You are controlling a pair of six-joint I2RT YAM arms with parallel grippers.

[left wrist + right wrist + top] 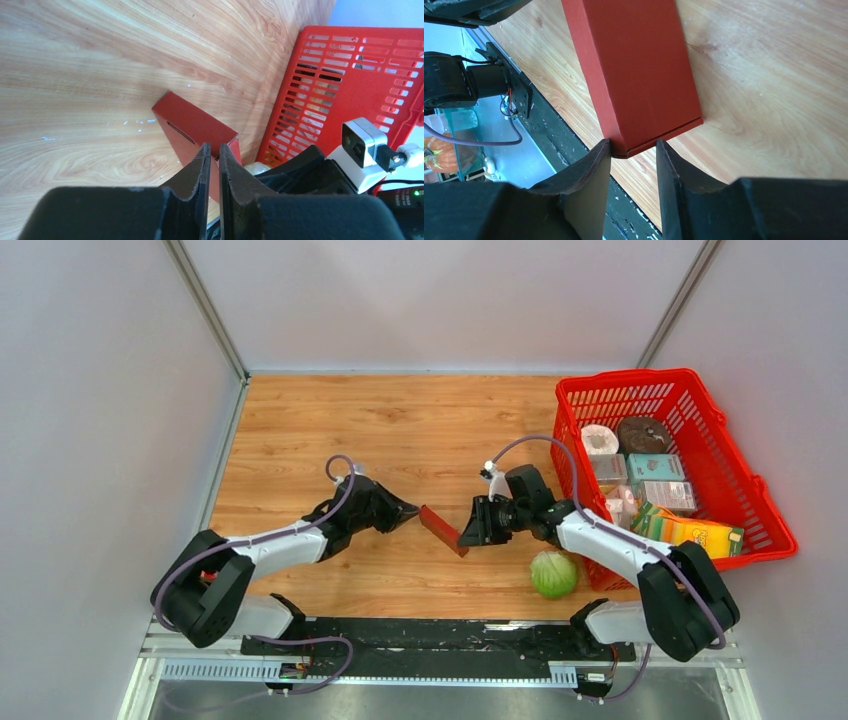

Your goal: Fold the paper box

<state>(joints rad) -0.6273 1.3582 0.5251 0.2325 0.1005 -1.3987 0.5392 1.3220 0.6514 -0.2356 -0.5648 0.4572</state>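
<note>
Both arms meet at the dark red thin cardboard box in the middle of the wooden worktop.
The left fingers are drawn almost together on a thin edge of the box, with red card showing in the slit between them. The right fingers stand apart at the box's opposite end, one tip touching its corner. The box lies between the two arms. To the right are a round green cabbage and a bright red plastic mesh basket holding packets.
</note>
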